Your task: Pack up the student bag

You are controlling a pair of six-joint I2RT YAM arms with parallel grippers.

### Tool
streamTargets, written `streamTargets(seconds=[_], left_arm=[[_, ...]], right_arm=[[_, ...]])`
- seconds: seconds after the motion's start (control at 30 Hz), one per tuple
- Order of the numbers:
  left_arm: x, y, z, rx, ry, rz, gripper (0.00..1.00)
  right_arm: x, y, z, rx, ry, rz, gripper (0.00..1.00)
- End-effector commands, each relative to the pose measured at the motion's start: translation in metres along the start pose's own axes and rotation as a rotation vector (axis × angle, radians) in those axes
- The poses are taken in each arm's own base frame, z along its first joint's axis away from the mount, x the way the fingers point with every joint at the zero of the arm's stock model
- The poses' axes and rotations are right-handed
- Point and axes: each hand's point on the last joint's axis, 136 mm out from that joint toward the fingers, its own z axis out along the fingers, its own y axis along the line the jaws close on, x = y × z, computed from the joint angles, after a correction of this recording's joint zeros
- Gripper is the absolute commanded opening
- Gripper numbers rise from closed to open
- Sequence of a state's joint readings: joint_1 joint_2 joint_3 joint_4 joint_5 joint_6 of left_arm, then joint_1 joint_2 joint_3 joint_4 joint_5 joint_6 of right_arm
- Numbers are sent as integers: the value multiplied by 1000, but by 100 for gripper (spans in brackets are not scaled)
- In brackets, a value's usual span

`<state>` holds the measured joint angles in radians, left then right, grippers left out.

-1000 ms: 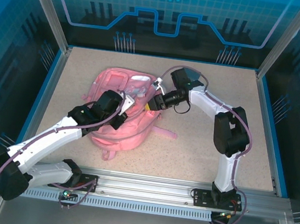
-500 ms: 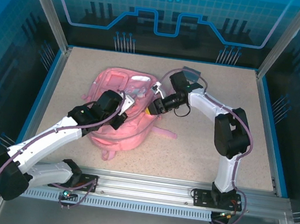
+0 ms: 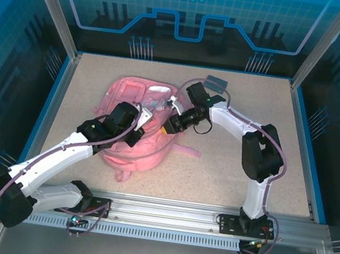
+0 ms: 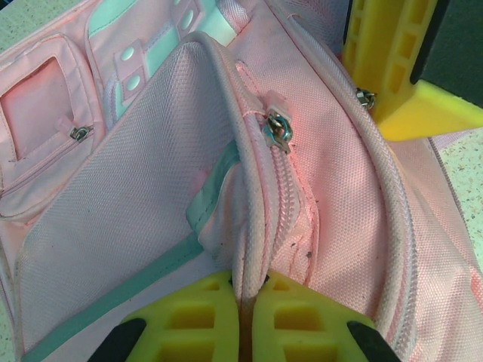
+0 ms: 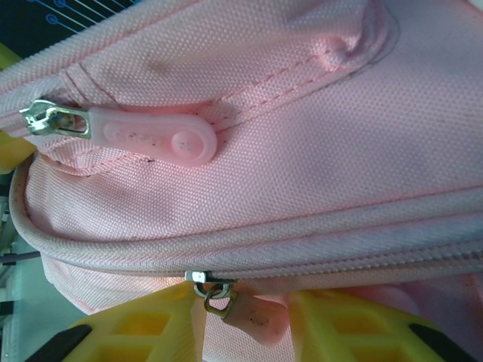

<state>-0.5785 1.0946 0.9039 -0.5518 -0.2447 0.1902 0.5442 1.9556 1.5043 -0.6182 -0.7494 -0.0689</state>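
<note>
The speckled counter (image 3: 233, 173) carries the student bag (image 3: 130, 150), which lies flat, left of centre in the top view. Both arms reach over it: the left arm (image 3: 59, 156) comes up from the lower left, and the right arm (image 3: 245, 127) curves in from the right. The left fingers (image 4: 245, 298), at the bottom edge of the left wrist view, are pressed together on a piped seam of the bag beside its zip. A metal slider (image 4: 275, 130) sits on that zip just above them, near the middle of the frame. The right fingers (image 5: 241, 332) sit at the bottom of the right wrist view with a narrow gap between them. A small pink zip pull (image 5: 249, 313) hangs in that gap; whether they pinch it I cannot tell. A second, longer pink pull (image 5: 158, 136) lies flat against the fabric in the upper left of that view
</note>
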Motion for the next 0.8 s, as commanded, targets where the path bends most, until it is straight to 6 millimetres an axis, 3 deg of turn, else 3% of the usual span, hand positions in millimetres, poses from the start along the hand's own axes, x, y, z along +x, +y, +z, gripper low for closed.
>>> streamTargets(seconds=[0.0,0.2,0.27,0.43,0.63,0.77], left_arm=[[-18,5,-7,-8,-76,-41,0],[-19,5,-5,-9,-78,-59,0],[-21,3,-2,0,-77,-78,0],[-26,-5,9,36,-94,-144,0],[-46,-21,20,130,-158,-238,0],[-52,-26,21,164,-179,-278,0]], right_arm=[[0,9,-3,22,-3,-37,31],[2,12,-5,59,-4,-69,14],[3,23,-8,57,-6,-87,10],[15,51,-7,24,-4,-109,6],[33,84,19,-47,8,-100,3],[29,76,18,5,-68,-27,0]])
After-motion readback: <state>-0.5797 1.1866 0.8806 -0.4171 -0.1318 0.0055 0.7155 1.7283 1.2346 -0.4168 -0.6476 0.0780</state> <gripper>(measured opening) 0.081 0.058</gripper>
